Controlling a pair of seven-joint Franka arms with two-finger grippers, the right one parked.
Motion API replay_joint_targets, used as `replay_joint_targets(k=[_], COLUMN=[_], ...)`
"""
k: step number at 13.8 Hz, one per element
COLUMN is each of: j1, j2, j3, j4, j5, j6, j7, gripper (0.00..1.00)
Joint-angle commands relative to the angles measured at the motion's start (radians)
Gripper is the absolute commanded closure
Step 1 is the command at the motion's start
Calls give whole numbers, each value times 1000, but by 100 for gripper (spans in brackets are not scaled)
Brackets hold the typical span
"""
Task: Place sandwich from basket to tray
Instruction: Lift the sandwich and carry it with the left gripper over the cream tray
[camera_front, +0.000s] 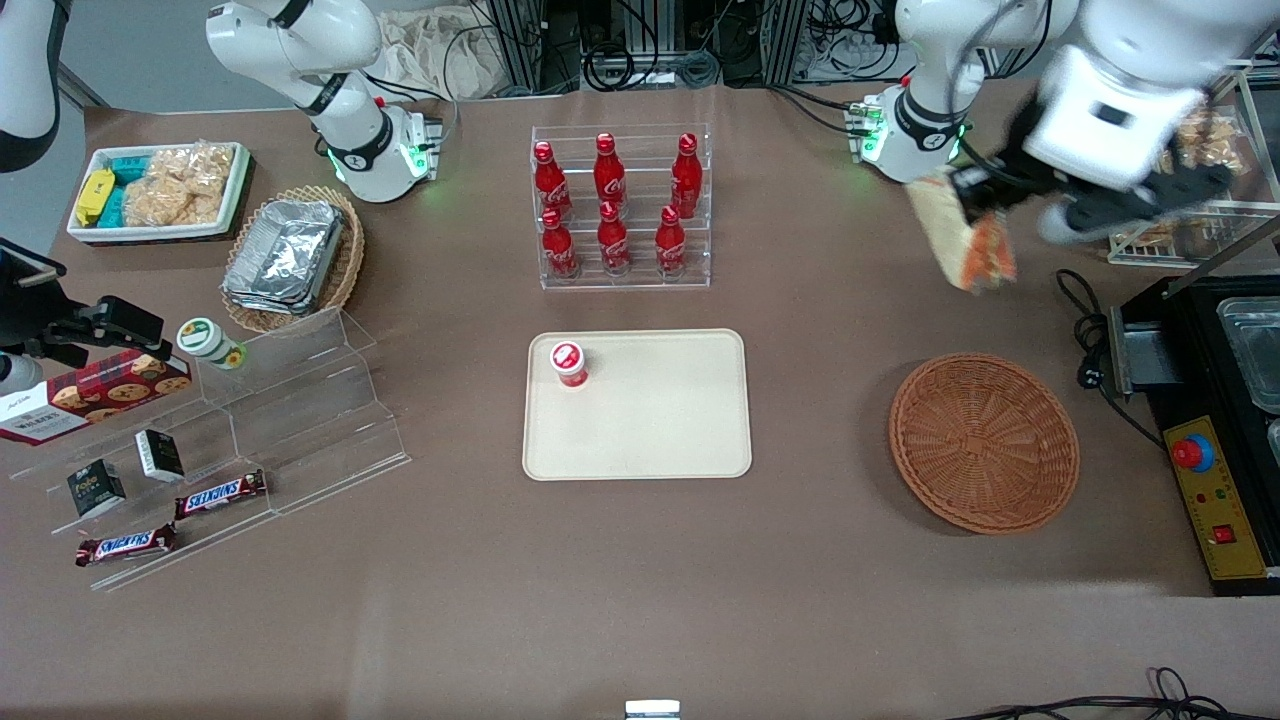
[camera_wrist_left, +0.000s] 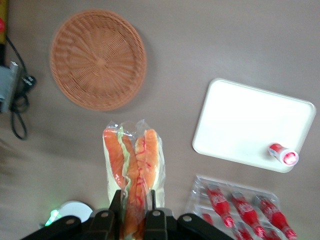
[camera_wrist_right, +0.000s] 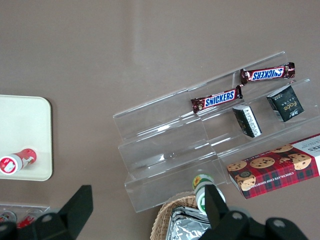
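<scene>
A wide brown table (camera_front: 820, 560) fills the scene, with cables and rack frames along its edge farthest from the front camera. The gripper (camera_front: 985, 215) of the working arm hangs high above the table at the working arm's end, and its jaws are clamped on the sandwich (camera_front: 968, 238), which is wrapped in clear film; in the wrist view the two black fingers (camera_wrist_left: 116, 205) press the wedge from both sides, and the orange and green layers point away from the jaws toward the table. The sandwich is in the air, it touches neither the table nor any container. Under the jaws and nearer to the front camera lies the round wicker basket (camera_front: 984, 441), with nothing in it. The cream tray (camera_front: 650, 440) lies flat on the middle of the table, well apart from the jaws toward the parked arm's end; on one corner of it a small red-capped cup (camera_front: 569, 363) is standing. Farther from the front camera than the tray stands a clear rack with six red bottles (camera_front: 612, 205), about as far from that camera as the jaws. Much farther from the jaws, at the parked arm's end, there are an oval wicker basket with foil containers (camera_front: 290, 255), a white snack bin (camera_front: 160, 190) and a clear stepped shelf (camera_front: 300, 420) which carries a cookie box (camera_front: 95, 395) and Snickers bars (camera_front: 220, 493).
</scene>
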Motion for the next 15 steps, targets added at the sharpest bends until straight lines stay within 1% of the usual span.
replay_joint_targets(k=[1, 3, 5, 6, 9, 11, 13, 15], j1=[5, 5, 5, 5, 3, -45, -64, -73], j2=[9, 45, 117, 156, 271, 370, 497, 597], j3=[-146, -219, -261, -282, -295, -287, -287, -287], j4=[-1, -12, -23, -40, -115, -139, -140, -141], j5=[19, 19, 19, 28, 54, 129, 208, 294], j6=[-6, 56, 187, 245, 435, 529, 600, 618], j7=[-160, -226, -315, -326, -334, -336, -358, -377], gripper=[80, 80, 80, 80, 80, 81, 81, 81])
